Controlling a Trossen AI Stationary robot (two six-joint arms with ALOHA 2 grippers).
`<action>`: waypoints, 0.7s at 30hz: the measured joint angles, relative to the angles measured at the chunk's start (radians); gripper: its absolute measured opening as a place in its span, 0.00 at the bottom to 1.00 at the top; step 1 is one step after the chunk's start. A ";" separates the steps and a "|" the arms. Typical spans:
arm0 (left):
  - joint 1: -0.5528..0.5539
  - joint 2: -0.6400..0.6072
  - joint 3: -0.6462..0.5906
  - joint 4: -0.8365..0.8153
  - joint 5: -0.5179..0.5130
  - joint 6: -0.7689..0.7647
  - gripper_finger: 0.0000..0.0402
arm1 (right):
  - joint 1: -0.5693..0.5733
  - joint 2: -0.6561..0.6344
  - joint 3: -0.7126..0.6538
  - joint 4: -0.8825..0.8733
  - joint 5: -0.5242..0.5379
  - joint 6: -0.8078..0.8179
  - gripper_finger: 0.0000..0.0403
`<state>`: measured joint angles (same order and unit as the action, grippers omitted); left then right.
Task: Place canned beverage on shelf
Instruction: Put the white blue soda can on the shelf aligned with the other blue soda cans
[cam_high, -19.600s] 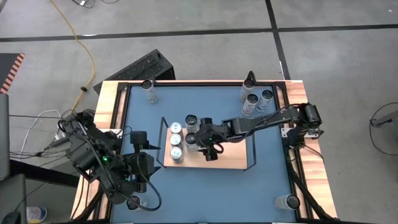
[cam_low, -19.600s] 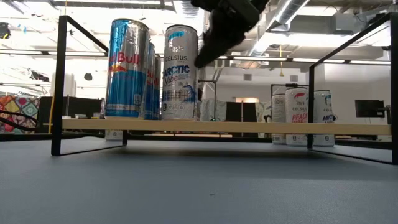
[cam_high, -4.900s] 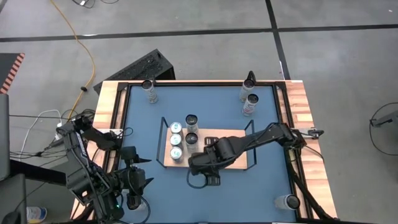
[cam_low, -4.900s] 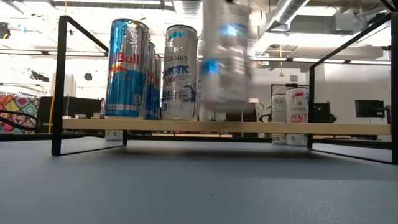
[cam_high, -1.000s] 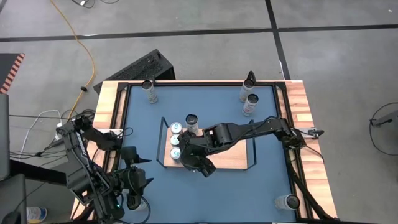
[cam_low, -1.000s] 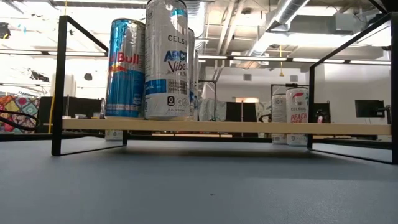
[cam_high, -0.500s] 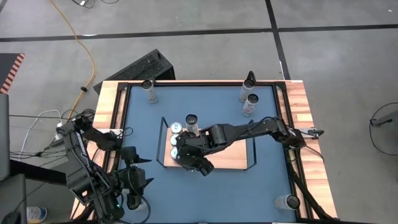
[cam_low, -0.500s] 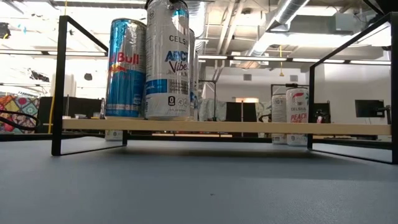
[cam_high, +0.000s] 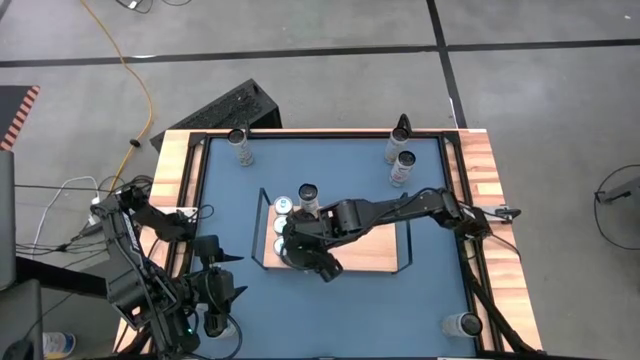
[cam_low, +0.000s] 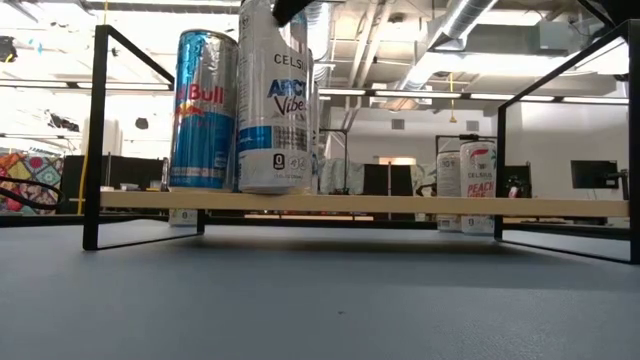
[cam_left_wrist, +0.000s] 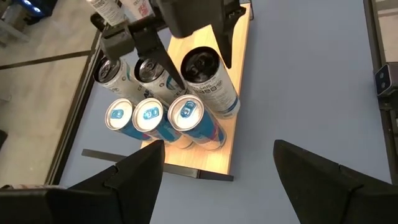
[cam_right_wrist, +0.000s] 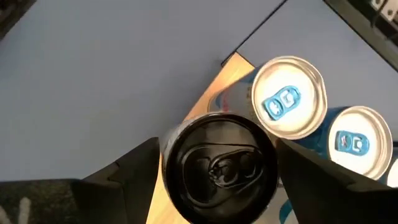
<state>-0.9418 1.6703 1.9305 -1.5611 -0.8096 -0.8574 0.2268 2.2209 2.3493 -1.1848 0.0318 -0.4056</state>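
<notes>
Silver-and-blue Celsius can (cam_low: 274, 100) with black lid stands upright on the light-wood, black-framed shelf (cam_high: 375, 258) near its front left end, touching the row of blue-tabbed cans (cam_left_wrist: 151, 116).

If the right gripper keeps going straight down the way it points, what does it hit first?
The black-topped can between the right gripper's jaws, then the shelf board under it. Whether the can already rests there is unclear.

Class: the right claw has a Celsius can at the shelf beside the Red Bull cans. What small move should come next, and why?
Probably lower it slightly, then let go: the right claw grips the Celsius can, whose base looks just above the shelf board, beside the Red Bull cans.
</notes>
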 joint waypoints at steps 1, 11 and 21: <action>0.000 0.000 0.000 0.000 0.000 0.000 0.71 | 0.000 0.002 0.000 -0.001 0.010 0.013 0.75; 0.000 0.000 0.000 0.000 -0.002 0.000 0.71 | 0.016 0.006 0.000 -0.012 0.141 0.143 0.75; 0.000 0.000 0.000 0.000 -0.002 0.000 0.71 | 0.041 0.005 0.000 -0.011 0.195 0.293 0.75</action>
<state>-0.9417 1.6703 1.9305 -1.5612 -0.8120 -0.8574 0.2680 2.2261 2.3493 -1.1957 0.2268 -0.1122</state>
